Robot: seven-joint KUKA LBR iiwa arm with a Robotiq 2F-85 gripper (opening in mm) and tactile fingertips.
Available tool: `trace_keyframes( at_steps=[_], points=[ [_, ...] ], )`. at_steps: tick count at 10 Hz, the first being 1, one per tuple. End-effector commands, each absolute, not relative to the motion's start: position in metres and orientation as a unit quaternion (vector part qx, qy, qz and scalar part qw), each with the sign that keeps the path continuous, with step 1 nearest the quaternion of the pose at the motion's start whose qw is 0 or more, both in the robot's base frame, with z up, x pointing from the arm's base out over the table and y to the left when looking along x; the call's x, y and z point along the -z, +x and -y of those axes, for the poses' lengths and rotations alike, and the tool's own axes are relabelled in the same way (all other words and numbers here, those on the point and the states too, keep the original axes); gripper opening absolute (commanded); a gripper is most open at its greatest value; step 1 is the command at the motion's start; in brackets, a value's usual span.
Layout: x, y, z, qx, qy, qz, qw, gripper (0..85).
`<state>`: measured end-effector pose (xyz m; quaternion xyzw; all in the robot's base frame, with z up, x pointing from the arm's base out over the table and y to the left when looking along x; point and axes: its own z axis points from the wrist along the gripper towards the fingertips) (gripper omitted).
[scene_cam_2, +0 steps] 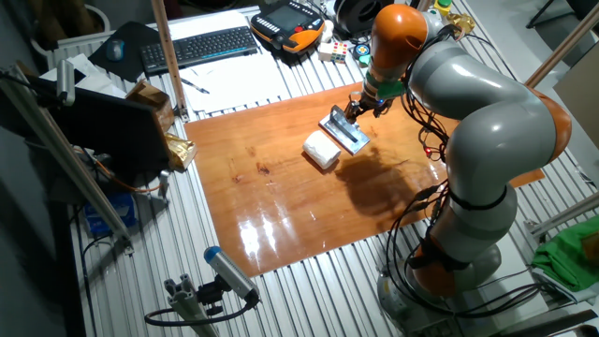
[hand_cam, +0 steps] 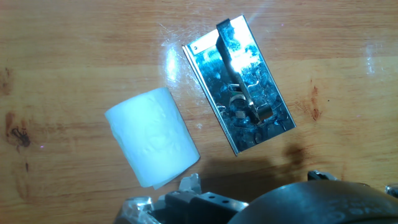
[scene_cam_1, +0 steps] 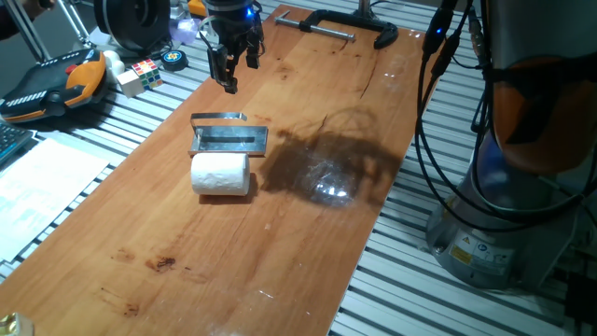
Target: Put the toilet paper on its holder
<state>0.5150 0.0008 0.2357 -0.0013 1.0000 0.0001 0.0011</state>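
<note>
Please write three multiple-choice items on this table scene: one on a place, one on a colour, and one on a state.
1. Where does the toilet paper lie?
A. On the wooden table beside the holder
B. Threaded on the holder's bar
C. Between the gripper's fingers

2. What colour is the holder?
A. Black
B. Shiny grey metal
C. Orange

3. What is the gripper doing?
A. Gripping the roll
B. Gripping the holder
C. Hanging above the table, holding nothing

Answers:
1. A, since the roll lies on its side on the wood next to the plate.
2. B, since the plate mirrors the light in the hand view.
3. C, since its fingers hang clear of both things.
</note>
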Motion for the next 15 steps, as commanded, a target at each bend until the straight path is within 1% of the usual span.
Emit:
trace_keyframes(
  at_steps=[1, 2, 5, 11, 15],
  points=[
    [-0.236, 0.515, -0.001, 0.014, -0.020, -1.000, 0.015, 84.0],
    [-0.237, 0.515, -0.001, 0.014, -0.020, -1.000, 0.015, 0.7],
    [-0.241, 0.514, -0.005, 0.018, -0.018, -1.000, 0.012, 0.7],
    [-0.238, 0.515, -0.006, 0.017, -0.019, -1.000, 0.014, 0.7],
    [-0.226, 0.516, -0.015, 0.017, -0.044, -0.999, 0.021, 0.7]
  ],
)
